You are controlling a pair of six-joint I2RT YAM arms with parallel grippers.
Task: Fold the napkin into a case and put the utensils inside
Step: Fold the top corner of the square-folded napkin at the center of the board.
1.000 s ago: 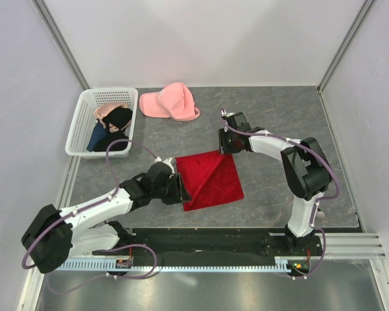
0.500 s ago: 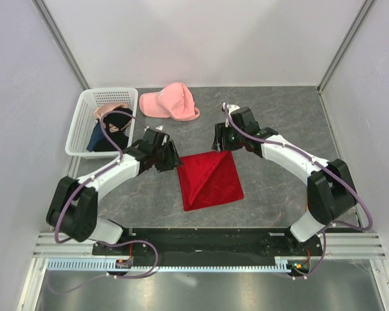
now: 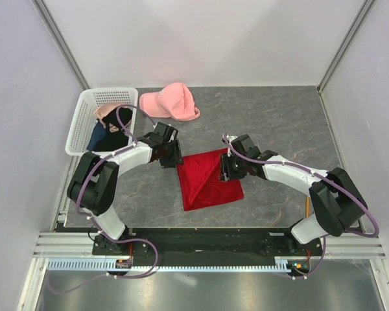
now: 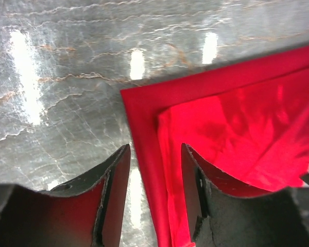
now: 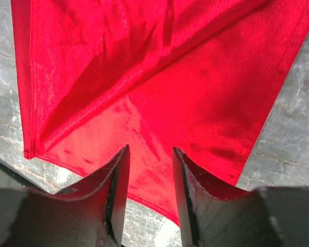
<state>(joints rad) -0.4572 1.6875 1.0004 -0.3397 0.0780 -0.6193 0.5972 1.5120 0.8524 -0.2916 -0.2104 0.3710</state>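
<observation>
Right gripper now over napkin (folded).

Right claw now over napkin; left claw at far corner.

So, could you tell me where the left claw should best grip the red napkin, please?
Probably the napkin's far-left corner, from the left: both layers lie flat there with the upper one set in from the lower one's edges, and the left claw hangs open over it.
</observation>
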